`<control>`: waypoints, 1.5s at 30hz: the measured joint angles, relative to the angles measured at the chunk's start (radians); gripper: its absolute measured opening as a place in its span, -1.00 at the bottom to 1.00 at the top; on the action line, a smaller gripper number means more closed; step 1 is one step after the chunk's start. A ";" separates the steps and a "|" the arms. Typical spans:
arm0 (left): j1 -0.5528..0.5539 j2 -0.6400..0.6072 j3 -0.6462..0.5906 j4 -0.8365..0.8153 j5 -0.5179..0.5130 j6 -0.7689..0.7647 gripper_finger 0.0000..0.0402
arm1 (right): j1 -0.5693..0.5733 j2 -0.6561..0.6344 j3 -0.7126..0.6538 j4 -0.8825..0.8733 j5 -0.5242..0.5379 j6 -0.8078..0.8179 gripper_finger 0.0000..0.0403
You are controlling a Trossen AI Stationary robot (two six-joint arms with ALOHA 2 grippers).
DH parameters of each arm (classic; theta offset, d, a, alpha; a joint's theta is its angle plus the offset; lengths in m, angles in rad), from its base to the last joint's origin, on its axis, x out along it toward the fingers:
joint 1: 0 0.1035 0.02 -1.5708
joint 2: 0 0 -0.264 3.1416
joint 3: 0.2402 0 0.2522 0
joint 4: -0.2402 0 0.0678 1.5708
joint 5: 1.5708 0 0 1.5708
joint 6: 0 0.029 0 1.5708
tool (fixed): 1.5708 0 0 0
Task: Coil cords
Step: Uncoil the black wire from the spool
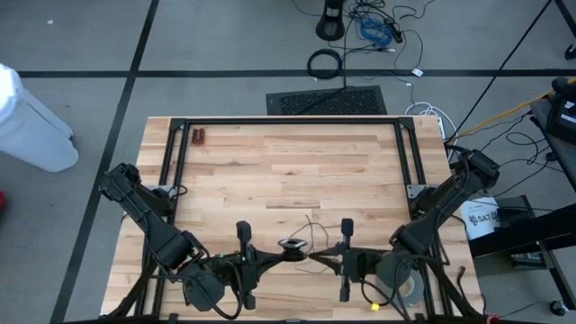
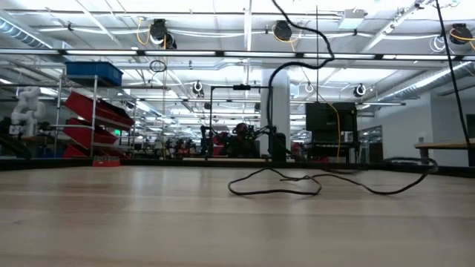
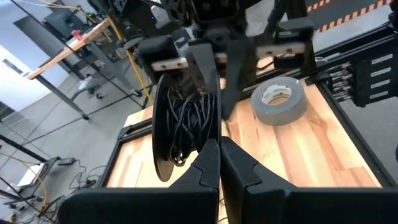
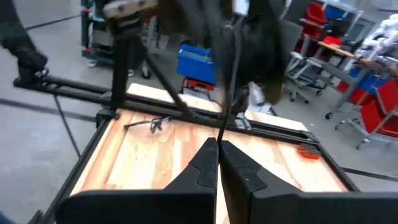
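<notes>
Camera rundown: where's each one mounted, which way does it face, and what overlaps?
High: overhead, looking straight down on the table, both arms, left gripper and right gripper meeting near the front edge.
Low: table-top height, looking level across to the room; loose cord, no arm visible.
Left wrist: past its shut fingers at the coiled cord bundle, grey tape roll.
Right wrist: past shut fingers across the table.
Shared: high and low both show the cord.

Cords, one tape roll [image 3: 278,98] (grey), two tools [image 1: 290,252] [image 1: 315,258].
</notes>
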 joint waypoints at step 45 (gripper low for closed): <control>0.110 0.001 0.000 0.090 0.286 0.297 -1.00 | -0.394 -0.166 0.000 -0.209 -0.473 -0.126 -1.00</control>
